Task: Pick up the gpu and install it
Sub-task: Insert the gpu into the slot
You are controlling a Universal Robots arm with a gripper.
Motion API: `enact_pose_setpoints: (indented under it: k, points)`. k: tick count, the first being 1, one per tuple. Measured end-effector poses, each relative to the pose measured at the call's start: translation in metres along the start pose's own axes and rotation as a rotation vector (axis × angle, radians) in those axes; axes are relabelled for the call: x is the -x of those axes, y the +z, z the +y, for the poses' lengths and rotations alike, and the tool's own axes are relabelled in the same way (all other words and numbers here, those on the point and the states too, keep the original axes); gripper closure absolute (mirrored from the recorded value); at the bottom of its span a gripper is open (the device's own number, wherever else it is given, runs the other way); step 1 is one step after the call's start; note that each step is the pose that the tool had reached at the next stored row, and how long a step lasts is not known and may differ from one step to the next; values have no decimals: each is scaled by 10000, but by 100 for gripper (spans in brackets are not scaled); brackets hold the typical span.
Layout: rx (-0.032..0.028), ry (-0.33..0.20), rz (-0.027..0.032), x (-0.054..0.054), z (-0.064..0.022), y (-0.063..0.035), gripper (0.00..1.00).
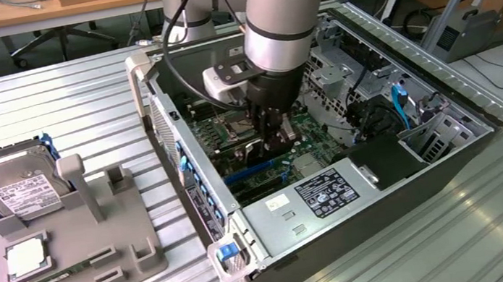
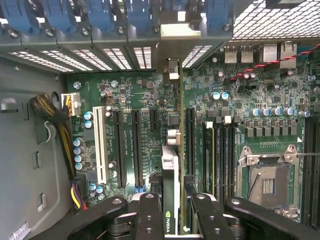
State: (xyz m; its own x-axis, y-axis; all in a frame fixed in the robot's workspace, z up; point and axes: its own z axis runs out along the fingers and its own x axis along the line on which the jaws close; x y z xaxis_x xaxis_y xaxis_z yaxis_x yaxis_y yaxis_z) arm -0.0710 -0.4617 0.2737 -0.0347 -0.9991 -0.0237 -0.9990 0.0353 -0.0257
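We are looking at the arm reaching down into the open computer case (image 1: 279, 243), which is lying on its side near the middle of the ribbed metal bench (image 1: 61, 100). The gripper (image 1: 272, 147) is hanging low inside the case, over the green motherboard (image 1: 313, 129).

In the wrist view, the gripper (image 2: 175, 206) is standing partly closed. Its two black fingers (image 2: 150, 212) are pressing on either face of the gpu (image 2: 170, 172), so it is gripping the card. The gpu is standing on edge among the long black expansion slots (image 2: 119, 147) of the motherboard (image 2: 130, 95). Its pale bracket end (image 2: 175, 31) is reaching the case wall that carries the blue latches (image 2: 100, 12). We cannot tell whether the card is sitting fully in a slot. In the exterior view the gpu (image 1: 256, 161) is showing as a dark shape under the fingers.

Toward the bench edge at the exterior view's left, a grey holder (image 1: 75, 244) is carrying a silver hard drive (image 1: 19, 187).
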Motion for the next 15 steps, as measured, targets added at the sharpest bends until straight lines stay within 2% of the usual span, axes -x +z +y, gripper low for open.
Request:
enact_pose_setpoints:
  k: [15]
  points:
    - [-1, 0, -1, -1, 21, 33, 73]
